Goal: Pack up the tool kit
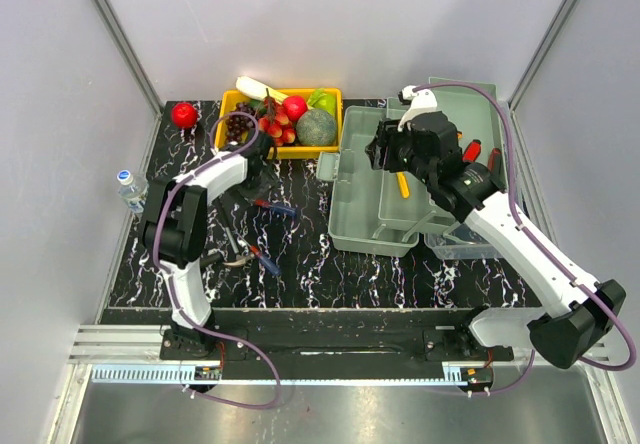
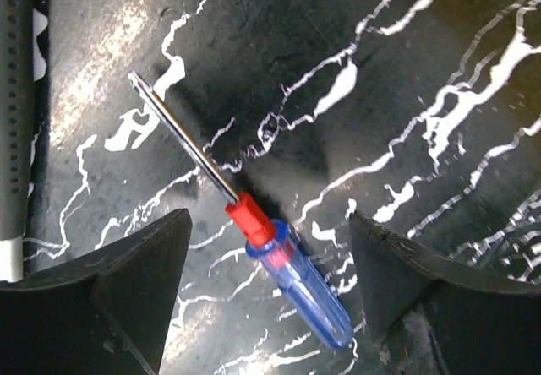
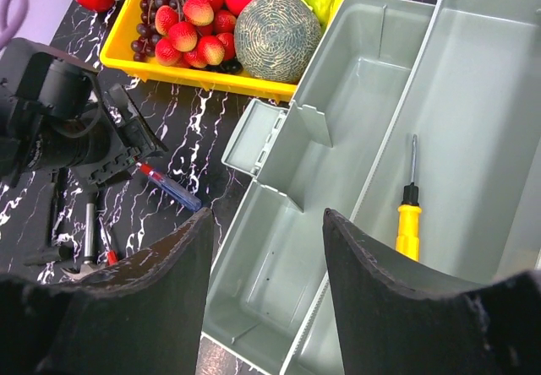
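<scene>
At the near edge of the black marbled bench (image 1: 330,279), the two arms are rising from their bases. Just past the left base, a hammer, a black-headed mallet and a red-and-blue screwdriver are lying loose on the bench. A little further in, a blue-handled screwdriver (image 2: 254,227) with a red collar is lying flat on the bench with its tip pointing left. The left jaws are hanging directly over it, standing wide apart. Their dark fingers (image 2: 127,290) are flanking the handle on both sides without touching it.

To the right, the grey-green toolbox (image 1: 365,224) is sitting open on the bench, its compartments facing up. A yellow-handled screwdriver (image 3: 409,223) is lying inside the deep main compartment, beside the divider wall. The right jaws are hovering above the box, also standing apart and gripping nothing. Red-handled tools (image 1: 470,151) are showing at the right side of the box, partly hidden by the right arm.

Further back, a yellow tray (image 1: 222,132) of fruit is sitting just beyond the box's left corner. A red apple (image 1: 184,114) is resting on the bench to its left. A water bottle (image 1: 128,186) is standing off the bench's left edge.
</scene>
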Available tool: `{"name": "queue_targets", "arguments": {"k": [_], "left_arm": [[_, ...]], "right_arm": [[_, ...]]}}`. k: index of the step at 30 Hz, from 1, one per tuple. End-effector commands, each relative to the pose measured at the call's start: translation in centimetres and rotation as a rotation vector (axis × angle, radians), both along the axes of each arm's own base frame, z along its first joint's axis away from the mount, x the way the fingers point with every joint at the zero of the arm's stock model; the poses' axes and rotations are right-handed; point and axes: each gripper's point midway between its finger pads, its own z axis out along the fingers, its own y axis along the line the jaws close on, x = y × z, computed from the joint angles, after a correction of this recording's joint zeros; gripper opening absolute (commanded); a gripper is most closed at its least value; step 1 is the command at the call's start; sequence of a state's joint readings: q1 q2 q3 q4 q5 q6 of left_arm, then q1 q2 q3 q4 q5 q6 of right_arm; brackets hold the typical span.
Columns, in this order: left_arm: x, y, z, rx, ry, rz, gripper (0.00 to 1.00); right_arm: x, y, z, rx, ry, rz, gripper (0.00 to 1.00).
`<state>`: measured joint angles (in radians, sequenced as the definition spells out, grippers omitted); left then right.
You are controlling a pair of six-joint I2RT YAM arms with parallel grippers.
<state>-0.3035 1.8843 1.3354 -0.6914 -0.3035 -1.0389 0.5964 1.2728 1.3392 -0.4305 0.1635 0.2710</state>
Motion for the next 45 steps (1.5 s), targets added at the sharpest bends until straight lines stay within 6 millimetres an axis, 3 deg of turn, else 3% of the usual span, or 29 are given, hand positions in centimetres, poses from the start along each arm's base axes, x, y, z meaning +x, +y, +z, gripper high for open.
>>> {"name": "queue_targets", "arguments": {"k": [1,6,11,17,19,23,26,28,32,37,40,45], "left_arm": [[1.6,0.0,-1.2,-0.034,0.009,-0.005,0.78],[0.7,0.0,-2.6,-0.036,0.053,0.001,0.62],[0.4,0.3,-2.4,-0.026,0.056,0.002,0.4],[0.5,0.9,-0.4,0.005,0.014,-0.024,0.06],[0.8,0.7,0.8,-0.003,-0.014,-0.049,0.0],[1.9,-1.7,6.4,-0.073,-0.171,-0.155,0.0],[2.5,-4.5,12.5,-0.119,-0.355,-0.262,0.0],[2.7,-6.5,17.0,-0.155,-0.499,-0.34,0.0],[1.9,-10.2,24.6,-0.315,-0.731,-0.496,0.0],[-1.4,-14.8,33.1,-0.562,-1.001,-0.76,0.0],[-3.5,-16.2,35.8,-0.621,-1.119,-0.867,0.0],[-5.2,-17.1,37.3,-0.672,-1.181,-0.939,0.0]], "right_arm": [[0.0,0.1,2.5,0.017,-0.085,0.025,0.59],[-0.1,0.9,2.9,0.023,-0.105,0.075,0.59],[-0.2,1.5,3.3,0.038,-0.121,0.104,0.59],[-0.1,1.8,3.0,0.026,-0.12,0.126,0.6],[-0.3,2.3,2.9,0.03,-0.115,0.157,0.6],[-1.6,4.5,2.5,0.057,-0.092,0.302,0.61],[-3.0,6.5,3.2,0.114,-0.078,0.432,0.65],[-3.8,7.6,3.7,0.155,-0.067,0.504,0.76],[-4.6,8.9,4.3,0.2,-0.063,0.577,0.93],[-4.9,9.3,4.8,0.232,-0.055,0.605,0.96],[-5.5,9.8,5.2,0.26,-0.04,0.633,0.96],[-6.5,11.2,5.5,0.35,0.049,0.706,0.85]]}}
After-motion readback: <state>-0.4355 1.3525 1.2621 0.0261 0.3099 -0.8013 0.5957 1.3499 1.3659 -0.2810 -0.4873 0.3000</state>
